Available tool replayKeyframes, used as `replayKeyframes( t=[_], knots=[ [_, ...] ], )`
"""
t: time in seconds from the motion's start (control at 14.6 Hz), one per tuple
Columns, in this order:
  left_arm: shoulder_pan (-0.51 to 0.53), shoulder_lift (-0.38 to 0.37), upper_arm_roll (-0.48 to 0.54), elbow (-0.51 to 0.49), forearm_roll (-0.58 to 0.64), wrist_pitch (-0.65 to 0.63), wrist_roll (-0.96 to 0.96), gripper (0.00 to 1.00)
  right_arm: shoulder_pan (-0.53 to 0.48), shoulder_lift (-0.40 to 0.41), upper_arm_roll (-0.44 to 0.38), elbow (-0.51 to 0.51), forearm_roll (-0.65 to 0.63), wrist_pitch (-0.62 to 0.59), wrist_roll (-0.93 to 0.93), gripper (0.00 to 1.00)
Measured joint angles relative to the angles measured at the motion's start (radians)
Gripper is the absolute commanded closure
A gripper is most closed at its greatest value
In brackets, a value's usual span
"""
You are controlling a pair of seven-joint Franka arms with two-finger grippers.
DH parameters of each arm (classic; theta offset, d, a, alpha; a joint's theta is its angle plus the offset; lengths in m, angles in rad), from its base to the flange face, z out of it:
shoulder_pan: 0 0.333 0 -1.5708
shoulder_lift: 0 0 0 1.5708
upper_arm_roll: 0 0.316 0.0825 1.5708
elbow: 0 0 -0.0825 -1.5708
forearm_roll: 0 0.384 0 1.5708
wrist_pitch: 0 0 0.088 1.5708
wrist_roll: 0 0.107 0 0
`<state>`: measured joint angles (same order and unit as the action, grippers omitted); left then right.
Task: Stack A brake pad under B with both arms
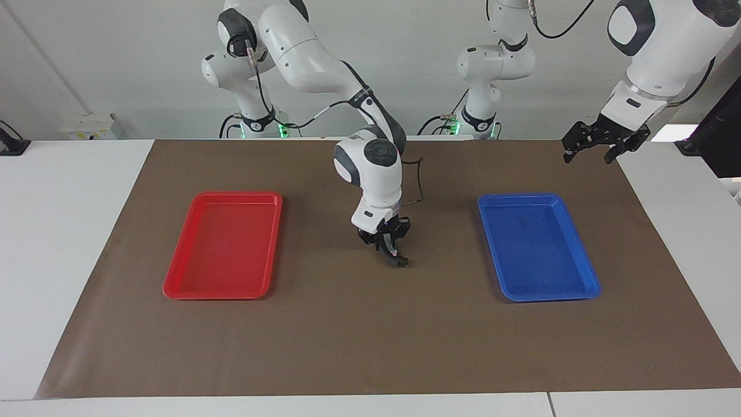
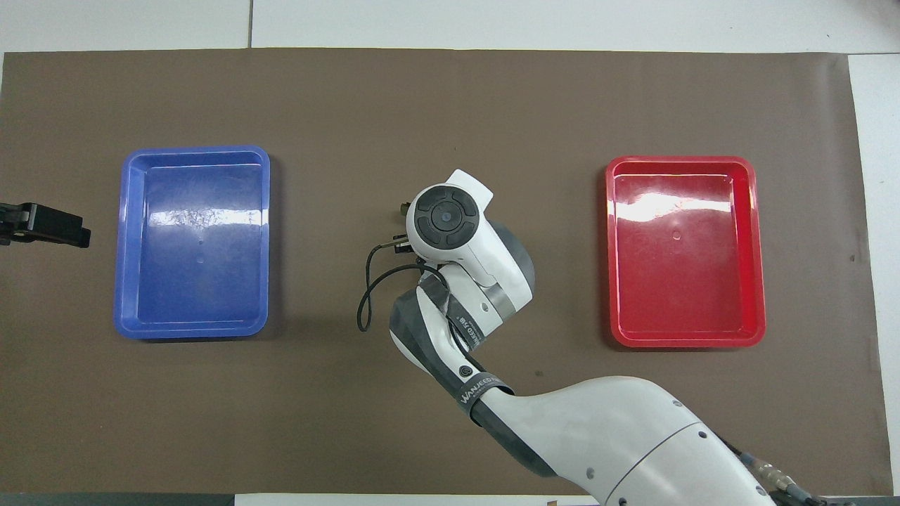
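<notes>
- Right tool [image 1: 396, 257], fingertips pinched together on a small dark piece, low over the brown mat [image 1: 370, 347] between red tray [image 1: 223, 246] and blue tray [image 1: 535, 246].
- Left tool [image 1: 597, 142], fingers spread and empty, waits raised over the tabletop's edge.

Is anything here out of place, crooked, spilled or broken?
Nothing looks spilled or damaged. The red tray and blue tray lie flat and hold nothing. The right gripper, shut, holds a small dark piece low over the brown mat between them. The left gripper waits open, raised by the blue tray's end.
</notes>
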<state>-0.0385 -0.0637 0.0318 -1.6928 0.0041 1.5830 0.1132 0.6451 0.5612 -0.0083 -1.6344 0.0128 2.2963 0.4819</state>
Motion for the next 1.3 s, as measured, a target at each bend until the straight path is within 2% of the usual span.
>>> replayKeyframes(
  t=[0.34,0.41,0.48,0.55,0.62,0.68,1.1,1.3],
  knots=[
    [0.000,0.000,0.000,0.000,0.000,0.000,0.000,0.02,0.001,0.002,-0.001,-0.001,0.000,0.003,0.000,0.92],
    [0.000,0.000,0.000,0.000,0.000,0.000,0.000,0.02,0.001,0.003,-0.001,-0.003,0.000,0.007,0.000,0.88],
    [0.000,0.000,0.000,0.000,0.000,0.000,0.000,0.02,0.001,0.003,-0.001,-0.004,0.000,0.010,0.000,0.78],
    [0.000,0.000,0.000,0.000,0.000,0.000,0.000,0.02,0.001,0.003,-0.001,-0.004,0.000,0.010,0.000,0.53],
    [0.000,0.000,0.000,0.000,0.000,0.000,0.000,0.02,0.001,0.003,-0.001,-0.004,0.000,0.010,0.000,0.03],
    [0.000,0.000,0.000,0.000,0.000,0.000,0.000,0.02,0.001,0.003,-0.001,-0.004,0.000,0.011,0.000,0.00],
    [0.000,0.000,0.000,0.000,0.000,0.000,0.000,0.02,0.000,-0.004,-0.009,0.002,0.000,0.010,0.003,0.00],
    [0.000,0.000,0.000,0.000,0.000,0.000,0.000,0.02,-0.046,-0.068,-0.027,0.012,-0.001,-0.045,0.003,0.00]
  ],
)
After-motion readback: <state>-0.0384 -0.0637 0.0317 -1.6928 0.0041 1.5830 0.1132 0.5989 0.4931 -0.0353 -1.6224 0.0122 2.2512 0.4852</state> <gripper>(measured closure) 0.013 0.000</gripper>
